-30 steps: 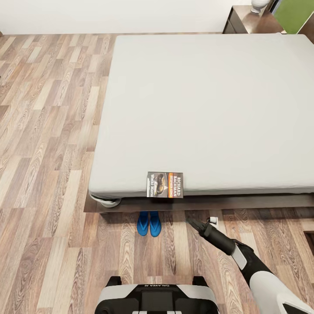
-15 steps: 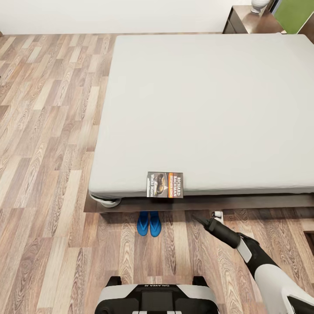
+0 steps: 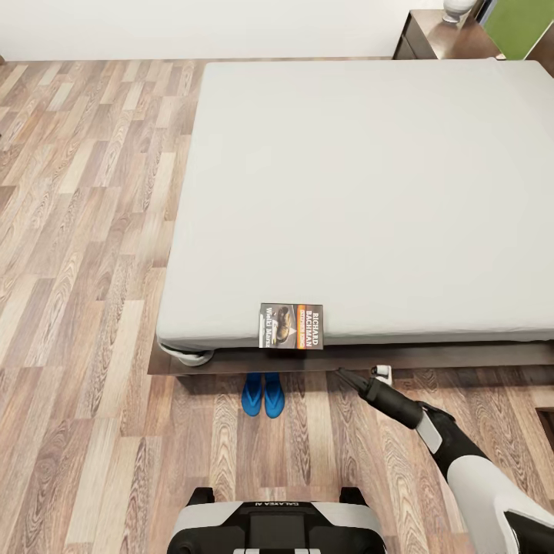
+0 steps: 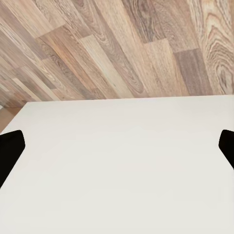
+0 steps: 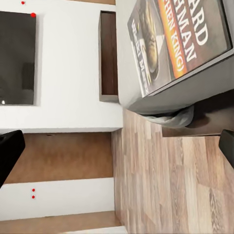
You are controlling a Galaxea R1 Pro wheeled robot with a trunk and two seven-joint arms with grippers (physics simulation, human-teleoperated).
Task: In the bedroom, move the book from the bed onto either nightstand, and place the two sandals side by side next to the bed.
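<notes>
The book [image 3: 291,326] lies flat at the near edge of the bed [image 3: 369,192], its cover facing up; the right wrist view catches it close up as the book [image 5: 180,39] on the mattress edge. Two blue sandals [image 3: 262,395] sit side by side on the floor, heels tucked under the bed frame just below the book. My right gripper [image 3: 342,377] hovers high over the floor, right of the sandals and just short of the frame, its fingertips [image 5: 9,151] spread wide with nothing between them. My left gripper [image 4: 117,146] is open over a white surface.
A dark reddish-brown nightstand [image 3: 431,35] stands at the far right corner beside the bed, with a pale rounded object [image 3: 458,8] on top. Wood-plank floor [image 3: 85,231] stretches along the bed's left side. My base [image 3: 275,523] is at the bottom edge.
My right arm swung right, then moved forward toward the bed frame, bringing the gripper closer to the book. Book, sandals and camera have stayed put.
</notes>
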